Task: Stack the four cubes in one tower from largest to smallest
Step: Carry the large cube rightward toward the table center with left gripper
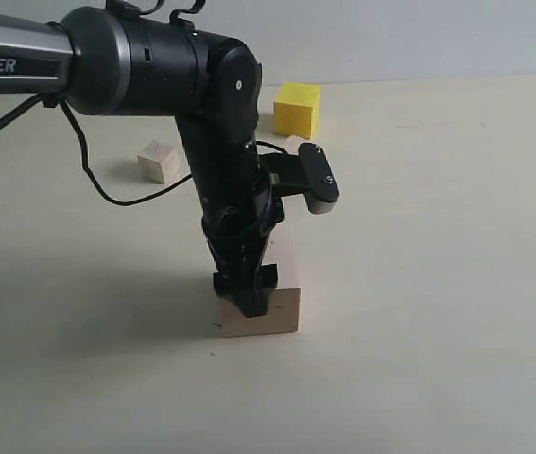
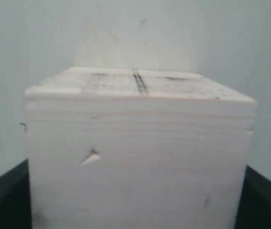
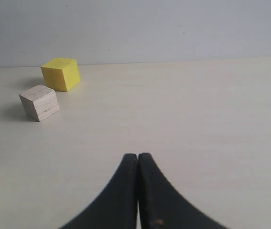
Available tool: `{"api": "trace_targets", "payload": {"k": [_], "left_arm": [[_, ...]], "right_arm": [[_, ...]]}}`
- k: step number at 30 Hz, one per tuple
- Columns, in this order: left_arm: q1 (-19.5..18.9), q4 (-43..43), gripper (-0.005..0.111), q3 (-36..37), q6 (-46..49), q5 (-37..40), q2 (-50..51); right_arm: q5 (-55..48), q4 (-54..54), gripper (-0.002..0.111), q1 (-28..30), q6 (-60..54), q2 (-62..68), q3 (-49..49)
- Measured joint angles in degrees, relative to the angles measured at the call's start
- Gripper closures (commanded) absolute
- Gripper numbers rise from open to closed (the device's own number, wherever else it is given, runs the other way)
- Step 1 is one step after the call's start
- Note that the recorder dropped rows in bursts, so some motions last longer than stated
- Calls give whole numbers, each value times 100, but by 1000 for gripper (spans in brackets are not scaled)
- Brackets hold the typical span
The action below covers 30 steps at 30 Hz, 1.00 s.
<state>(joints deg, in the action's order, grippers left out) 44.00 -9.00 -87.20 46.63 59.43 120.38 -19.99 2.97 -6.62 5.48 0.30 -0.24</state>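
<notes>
The large pale wood cube (image 1: 282,303) rests on the table, and it fills the left wrist view (image 2: 135,143). My left gripper (image 1: 249,295) comes down over it, a black finger (image 2: 4,202) pressed on each side, shut on it. The yellow cube (image 1: 297,109) stands at the back. A smaller pale cube (image 1: 160,161) lies to the left. Another pale cube (image 1: 292,142) peeks out behind the arm, just in front of the yellow one. The right wrist view shows the yellow cube (image 3: 60,74) with a pale cube (image 3: 39,102) beside it. My right gripper (image 3: 138,157) is shut and holds nothing.
The left arm (image 1: 154,57) reaches in from the upper left, with a black cable (image 1: 107,189) hanging from it. The pale table (image 1: 438,284) carries the cubes. My right arm does not show in the exterior view.
</notes>
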Motion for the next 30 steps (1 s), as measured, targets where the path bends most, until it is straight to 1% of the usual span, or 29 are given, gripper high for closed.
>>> {"api": "trace_targets", "payload": {"k": [22,24,25,30], "left_arm": [[0,44,106,-25,497,12,45],[0,44,103,-25,497,12,45],[0,44,99,-25,497,12,45],[0,44,73,-25,497,12,45]], "right_arm": [[0,0,108,0,10,0,0],[0,0,108,0,10,0,0],[0,0,108,0,10,0,0],[0,0,108,0,10,0,0]]}}
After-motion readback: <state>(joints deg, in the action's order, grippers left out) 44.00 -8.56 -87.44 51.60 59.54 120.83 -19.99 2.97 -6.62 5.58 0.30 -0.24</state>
